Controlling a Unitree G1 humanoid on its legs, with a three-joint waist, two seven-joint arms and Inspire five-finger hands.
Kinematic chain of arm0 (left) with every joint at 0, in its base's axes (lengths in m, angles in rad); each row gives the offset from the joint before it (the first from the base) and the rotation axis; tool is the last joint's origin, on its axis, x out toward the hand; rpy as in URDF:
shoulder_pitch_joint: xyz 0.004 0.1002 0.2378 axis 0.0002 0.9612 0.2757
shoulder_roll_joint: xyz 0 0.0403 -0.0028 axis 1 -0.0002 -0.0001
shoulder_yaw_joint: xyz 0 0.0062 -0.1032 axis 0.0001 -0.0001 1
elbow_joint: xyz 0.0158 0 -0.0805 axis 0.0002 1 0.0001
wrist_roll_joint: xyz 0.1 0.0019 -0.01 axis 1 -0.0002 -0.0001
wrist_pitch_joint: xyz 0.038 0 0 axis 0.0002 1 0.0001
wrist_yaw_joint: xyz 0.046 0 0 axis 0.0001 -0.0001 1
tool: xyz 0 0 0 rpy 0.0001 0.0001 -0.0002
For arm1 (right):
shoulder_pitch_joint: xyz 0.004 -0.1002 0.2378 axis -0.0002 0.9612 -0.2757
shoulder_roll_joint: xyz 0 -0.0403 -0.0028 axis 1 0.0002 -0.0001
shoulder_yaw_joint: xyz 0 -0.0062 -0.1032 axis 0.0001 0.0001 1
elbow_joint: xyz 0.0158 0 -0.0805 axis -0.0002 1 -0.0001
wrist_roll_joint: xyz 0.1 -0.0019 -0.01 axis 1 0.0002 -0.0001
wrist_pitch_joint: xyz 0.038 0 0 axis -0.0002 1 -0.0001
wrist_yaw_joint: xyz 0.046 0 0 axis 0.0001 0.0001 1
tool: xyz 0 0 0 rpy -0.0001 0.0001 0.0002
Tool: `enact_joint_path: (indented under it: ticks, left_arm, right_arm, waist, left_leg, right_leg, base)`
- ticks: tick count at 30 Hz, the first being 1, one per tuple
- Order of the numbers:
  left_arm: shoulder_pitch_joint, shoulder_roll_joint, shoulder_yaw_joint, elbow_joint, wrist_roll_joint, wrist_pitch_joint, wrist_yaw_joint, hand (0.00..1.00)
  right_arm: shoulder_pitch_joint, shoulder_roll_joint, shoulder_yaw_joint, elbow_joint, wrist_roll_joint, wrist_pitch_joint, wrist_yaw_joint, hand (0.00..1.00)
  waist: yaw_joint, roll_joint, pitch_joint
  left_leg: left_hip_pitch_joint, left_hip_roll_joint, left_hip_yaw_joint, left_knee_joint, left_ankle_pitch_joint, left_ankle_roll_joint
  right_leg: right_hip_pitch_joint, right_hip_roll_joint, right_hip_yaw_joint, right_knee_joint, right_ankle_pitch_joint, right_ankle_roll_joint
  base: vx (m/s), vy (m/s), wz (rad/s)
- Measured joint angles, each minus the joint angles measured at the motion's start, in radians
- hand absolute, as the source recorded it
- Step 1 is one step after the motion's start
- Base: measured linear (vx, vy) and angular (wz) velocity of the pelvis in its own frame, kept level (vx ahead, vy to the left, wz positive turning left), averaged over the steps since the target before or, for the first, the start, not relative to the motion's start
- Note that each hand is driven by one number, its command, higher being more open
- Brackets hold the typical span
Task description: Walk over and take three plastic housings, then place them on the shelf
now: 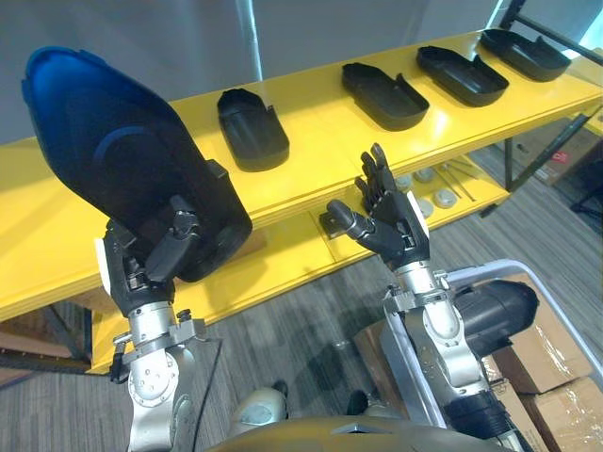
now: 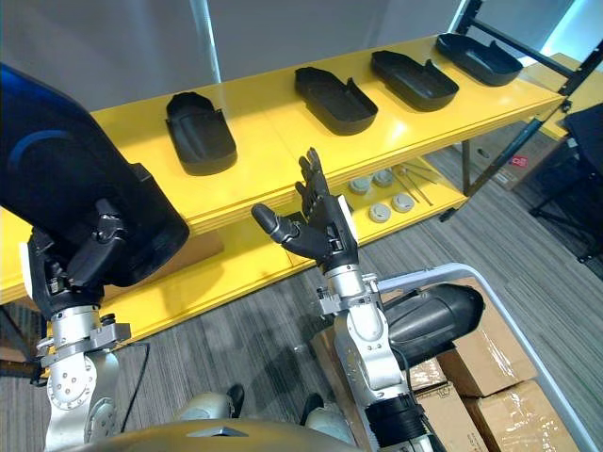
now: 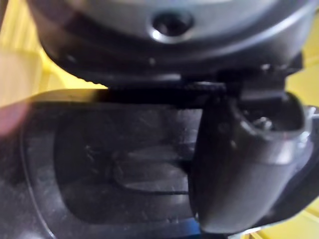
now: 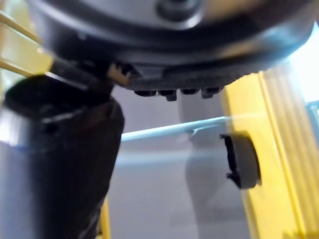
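Note:
My left hand is shut on a large black plastic housing, held upright and raised before the left part of the yellow shelf. In the left wrist view the thumb curls over the housing's hollow inside. Several more black housings lie along the shelf top: one at the middle, others further right. My right hand is open and empty, fingers pointing up, in front of the shelf's edge.
The lower yellow board carries small round parts. At the lower right a white-framed cart holds another dark housing and cardboard boxes. Grey carpet lies beneath.

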Motion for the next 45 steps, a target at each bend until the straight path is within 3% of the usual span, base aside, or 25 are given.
enact_joint_path:
  ticks: [3, 5, 6, 7, 8, 11, 13, 18, 20, 21, 25, 35, 45]
  left_arm:
    - [-0.001, -0.003, -0.035, 0.001, 0.0, 0.027, -0.035, 0.0]
    - [-0.029, -0.002, -0.068, 0.046, -0.002, 0.027, -0.092, 0.0]
    - [-0.042, 0.0, -0.08, 0.06, -0.002, 0.027, -0.102, 0.0]
    - [-0.061, 0.004, -0.104, 0.073, -0.003, 0.027, -0.114, 0.0]
    - [-0.067, 0.005, -0.127, 0.078, -0.006, 0.026, -0.119, 0.0]
    - [-0.052, 0.028, -0.145, 0.089, -0.015, 0.026, -0.108, 0.0]
    - [-0.053, 0.043, -0.151, 0.092, -0.014, 0.026, -0.109, 0.0]
    - [-0.059, 0.048, -0.196, 0.092, -0.004, 0.03, -0.121, 0.0]
    - [-0.055, 0.047, -0.202, 0.092, 0.001, 0.035, -0.115, 0.0]
    - [-0.049, 0.046, -0.196, 0.091, 0.0, 0.035, -0.093, 0.0]
    - [-0.05, 0.042, -0.173, 0.088, -0.002, 0.036, -0.068, 0.0]
    - [-0.052, 0.018, -0.165, 0.067, -0.007, 0.057, -0.076, 0.0]
    - [-0.054, 0.022, -0.134, 0.061, 0.001, 0.123, -0.104, 0.0]
  right_arm:
    - [-0.003, 0.027, 0.018, 0.003, -0.031, -0.002, -0.025, 1.0]
    - [0.001, 0.007, 0.011, 0.004, -0.115, -0.002, -0.07, 1.0]
    - [0.003, -0.001, 0.0, 0.004, -0.125, -0.002, -0.078, 1.0]
    - [0.005, -0.025, -0.023, 0.005, -0.135, -0.002, -0.085, 1.0]
    - [0.005, -0.035, -0.05, 0.025, -0.139, -0.012, -0.086, 1.0]
    - [0.007, -0.027, -0.065, 0.096, -0.14, -0.014, -0.085, 1.0]
    - [0.021, -0.027, -0.065, 0.097, -0.14, -0.015, -0.087, 1.0]
    - [0.059, -0.015, -0.074, 0.095, -0.12, -0.034, -0.089, 1.0]
    - [0.069, -0.014, -0.071, 0.096, -0.114, -0.035, -0.08, 1.0]
    - [0.069, -0.014, -0.07, 0.095, -0.108, -0.039, -0.056, 1.0]
    - [0.07, -0.013, -0.071, 0.087, -0.08, -0.052, -0.03, 1.0]
    - [0.093, 0.05, -0.07, 0.085, -0.085, -0.051, -0.067, 1.0]
    - [0.11, 0.061, -0.055, 0.083, -0.114, -0.039, -0.113, 1.0]
  waist:
    - [-0.035, 0.012, -0.004]
    - [-0.073, 0.042, -0.019]
    - [-0.078, 0.047, -0.019]
    - [-0.087, 0.055, -0.015]
    - [-0.085, 0.06, -0.011]
    - [-0.079, 0.056, -0.009]
    - [-0.084, 0.053, -0.007]
    - [-0.118, 0.034, 0.003]
    - [-0.113, 0.029, 0.008]
    - [-0.108, 0.033, 0.008]
    - [-0.113, 0.036, 0.01]
    - [-0.111, 0.034, 0.011]
    - [-0.116, 0.024, 0.014]
  left_leg:
    - [-0.025, 0.107, 0.25, -0.035, -0.017, 0.013]
    - [-0.051, 0.222, 0.575, -0.02, 0.029, 0.087]
    - [-0.048, 0.235, 0.64, -0.019, 0.044, 0.11]
    - [-0.038, 0.239, 0.716, -0.027, 0.119, 0.128]
    - [-0.029, 0.223, 0.712, -0.035, 0.167, 0.043]
    - [0.009, 0.179, 0.743, -0.043, 0.147, 0.052]
    - [0.026, 0.167, 0.773, -0.042, 0.136, 0.057]
    - [0.045, 0.157, 0.795, -0.038, 0.13, 0.059]
    - [0.042, 0.16, 0.708, -0.017, 0.125, 0.049]
    - [0.035, 0.166, 0.609, 0.0, 0.111, 0.028]
    - [0.034, 0.168, 0.583, -0.018, 0.092, -0.001]
    - [0.112, 0.124, 0.564, -0.225, 0.198, -0.007]
    - [0.162, 0.12, 0.584, -0.276, 0.214, -0.012]
  right_leg:
    - [0.052, -0.019, -0.161, -0.019, 0.001, -0.001]
    - [0.086, -0.043, -0.314, -0.009, -0.004, -0.002]
    - [0.091, -0.055, -0.337, 0.005, -0.013, 0.002]
    - [0.097, -0.085, -0.358, 0.048, -0.049, 0.031]
    - [0.098, -0.118, -0.356, 0.088, -0.088, 0.066]
    - [0.092, -0.171, -0.292, 0.123, -0.097, 0.07]
    - [0.084, -0.187, -0.259, 0.121, -0.085, 0.091]
    - [0.076, -0.185, -0.199, 0.085, -0.053, 0.105]
    - [0.068, -0.174, -0.16, 0.067, -0.042, 0.1]
    - [0.061, -0.154, -0.115, 0.034, -0.019, 0.096]
    - [0.039, -0.137, -0.07, 0.01, 0.006, 0.095]
    - [0.06, -0.142, -0.104, -0.003, 0.023, 0.104]
    - [0.083, -0.134, -0.094, -0.019, 0.028, 0.106]
  base:
    - [-0.04, -0.023, 1.44]
    - [-0.01, 0.047, 2.11]
    - [0.01, 0.125, 1.82]
    - [0.01, 0.171, 1.41]
    - [0.0, 0.18, 1.06]
    - [-0.01, 0.191, -0.01]
    - [-0.01, 0.165, -0.49]
    - [-0.02, 0.079, -0.34]
    - [-0.03, -0.007, -0.66]
    - [-0.03, -0.009, -0.74]
    - [-0.01, 0.033, -0.4]
    - [0.0, -0.001, 0.09]
    - [0.01, 0.004, -0.04]
